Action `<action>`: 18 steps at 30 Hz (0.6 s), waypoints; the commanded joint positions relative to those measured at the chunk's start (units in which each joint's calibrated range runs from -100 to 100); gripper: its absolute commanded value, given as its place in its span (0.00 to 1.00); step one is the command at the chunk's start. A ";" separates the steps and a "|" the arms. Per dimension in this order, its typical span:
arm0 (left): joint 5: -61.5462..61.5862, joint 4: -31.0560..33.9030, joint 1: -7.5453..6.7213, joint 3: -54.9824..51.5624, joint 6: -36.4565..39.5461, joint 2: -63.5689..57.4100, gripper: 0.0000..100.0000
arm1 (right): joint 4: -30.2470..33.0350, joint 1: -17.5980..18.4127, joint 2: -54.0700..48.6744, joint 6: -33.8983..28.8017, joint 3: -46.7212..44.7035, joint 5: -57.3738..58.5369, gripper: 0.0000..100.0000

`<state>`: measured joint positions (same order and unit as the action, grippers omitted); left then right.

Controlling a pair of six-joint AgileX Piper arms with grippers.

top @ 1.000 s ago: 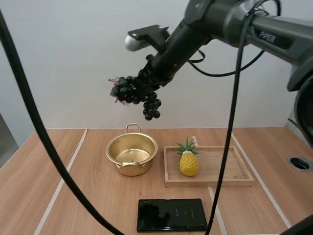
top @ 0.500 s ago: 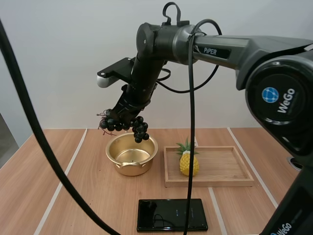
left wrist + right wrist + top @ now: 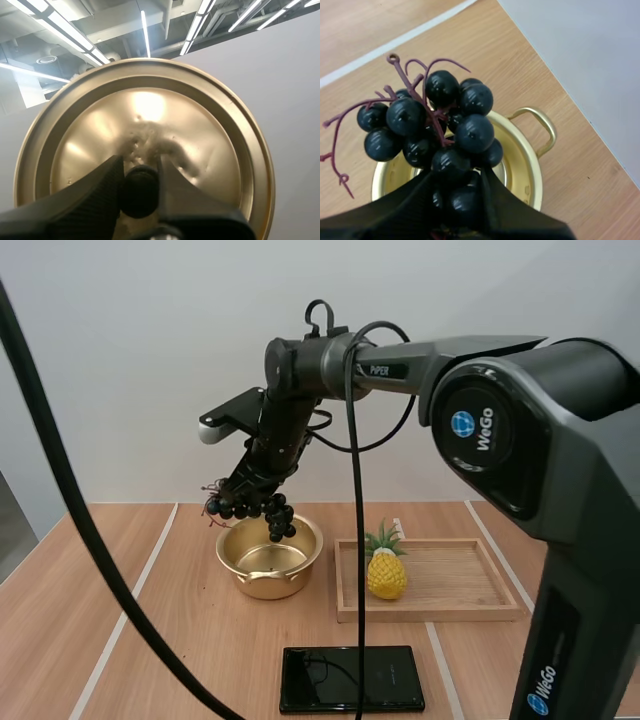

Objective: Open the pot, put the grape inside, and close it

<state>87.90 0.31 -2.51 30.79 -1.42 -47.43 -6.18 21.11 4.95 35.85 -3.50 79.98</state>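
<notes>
High view: our right gripper [image 3: 252,492] hangs clamped on the bunch of grapes [image 3: 265,512], with the open pot [image 3: 262,585] just below its tips. Right wrist view: our fingers pinch the bunch, the pot's rim and one handle directly beyond them. Left wrist view: our left gripper [image 3: 139,167] is closed on the black knob [image 3: 139,192] of the lid [image 3: 200,150].

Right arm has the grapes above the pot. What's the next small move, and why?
Probably lower the right gripper a little, then open it: the grapes hang over the open pot, lowest berries about at its rim, so a drop from here might bounce out. The left gripper holds the lid.
</notes>
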 commanded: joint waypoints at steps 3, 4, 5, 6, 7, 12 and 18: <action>0.14 0.84 -0.06 0.16 0.23 -0.28 0.00 | 2.88 0.05 2.84 -1.41 0.55 -2.60 0.00; 0.14 0.84 -0.06 0.16 0.23 -0.28 0.00 | 3.47 0.05 3.48 -1.80 0.55 -3.08 0.00; 0.14 0.84 -0.06 0.16 0.23 -0.28 0.00 | 3.87 0.05 4.08 -1.92 0.55 -3.08 0.00; 0.14 0.84 -0.06 0.16 0.23 -0.28 0.00 | 4.48 0.05 4.67 -1.92 0.55 -3.33 0.00; 0.14 0.84 -0.06 0.16 0.23 -0.28 0.00 | 4.79 0.05 5.30 -2.17 0.55 -3.46 0.00; 0.13 0.84 -0.06 0.16 0.13 -0.28 0.00 | 7.51 0.05 7.99 -3.50 0.55 -3.46 0.00; 0.13 0.84 -0.06 0.16 -0.54 -0.28 0.00 | 12.48 0.05 10.72 -6.06 0.55 -1.33 0.00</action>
<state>89.23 0.31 -2.51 30.79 -1.82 -47.43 4.38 21.11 15.40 30.80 -3.36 77.71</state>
